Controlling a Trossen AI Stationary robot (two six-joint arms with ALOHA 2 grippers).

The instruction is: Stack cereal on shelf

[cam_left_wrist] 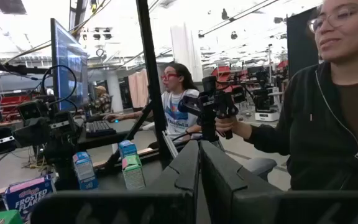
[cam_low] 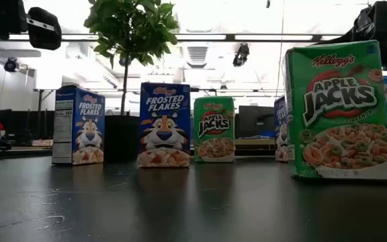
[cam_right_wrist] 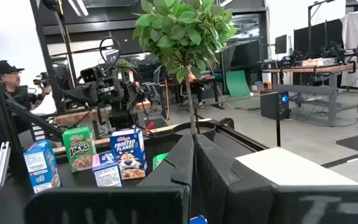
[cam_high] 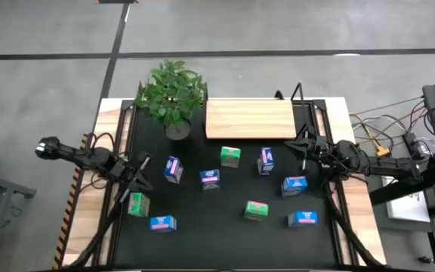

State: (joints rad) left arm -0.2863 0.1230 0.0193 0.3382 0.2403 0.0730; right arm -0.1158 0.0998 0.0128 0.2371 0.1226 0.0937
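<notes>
Both grippers, left [cam_high: 143, 168] and right [cam_high: 306, 147], are idling, fingers together; plant [cam_high: 171, 94] beside shelf [cam_high: 249, 119] is risking a knock.

Black table mat [cam_high: 225, 227], light wood shelf [cam_high: 249, 119] and potted plant [cam_high: 174, 98] at its far edge, nine cereal boxes [cam_high: 230, 156] scattered upright

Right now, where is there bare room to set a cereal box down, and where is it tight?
The wooden shelf is bare from end to end, plant to its left. The black mat is open along its front middle. The mat's centre is crowded with scattered cereal boxes.
</notes>
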